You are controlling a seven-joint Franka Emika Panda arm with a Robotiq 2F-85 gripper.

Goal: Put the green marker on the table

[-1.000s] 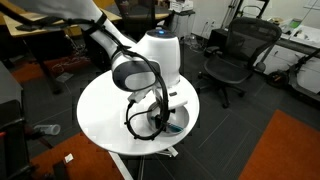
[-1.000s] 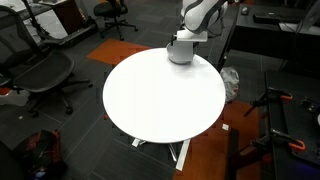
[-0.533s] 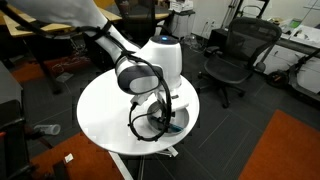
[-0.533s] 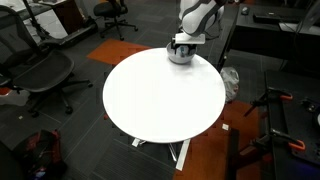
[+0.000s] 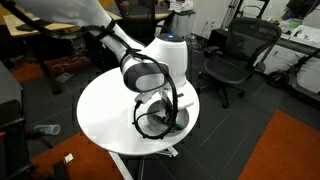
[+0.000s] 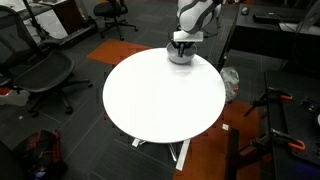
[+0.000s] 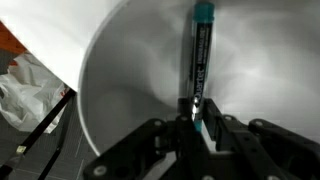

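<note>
In the wrist view the green marker (image 7: 200,60) lies inside a pale bowl (image 7: 120,90), its teal cap pointing away from me. My gripper (image 7: 197,122) is shut on the marker's near end, and the fingers press it from both sides. In both exterior views the arm reaches down into the bowl (image 5: 172,122) (image 6: 180,56) near the edge of the round white table (image 5: 100,110) (image 6: 160,95). The gripper (image 5: 165,116) (image 6: 181,44) sits low in the bowl, and a teal part of the marker shows there in one view.
Black office chairs (image 5: 232,60) (image 6: 45,72) stand around the table. A white plastic bag (image 6: 230,82) (image 7: 25,85) lies on the floor beside it. Orange carpet (image 5: 280,150) covers part of the dark floor. Wooden desks (image 5: 40,25) stand behind.
The gripper has sunk a little deeper into the bowl and its jaws have gone from open to shut on the marker.
</note>
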